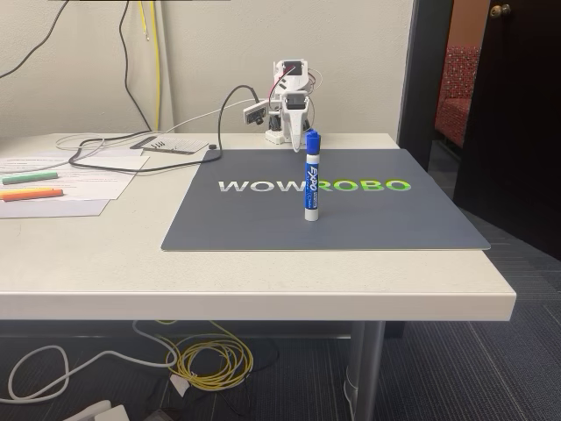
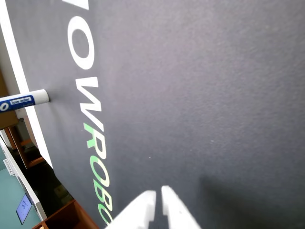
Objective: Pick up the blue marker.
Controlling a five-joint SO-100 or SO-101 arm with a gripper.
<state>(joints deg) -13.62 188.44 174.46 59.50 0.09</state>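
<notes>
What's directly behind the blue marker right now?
In the fixed view, the folded white arm sits behind the upright blue marker, on the table's far edge. The marker's cap overlaps its lowest tip.

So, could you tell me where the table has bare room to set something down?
The grey mat is bare left and right of the standing blue marker, and the table's front strip is free. It is crowded at the back left: papers, green marker, orange marker, cables.
</notes>
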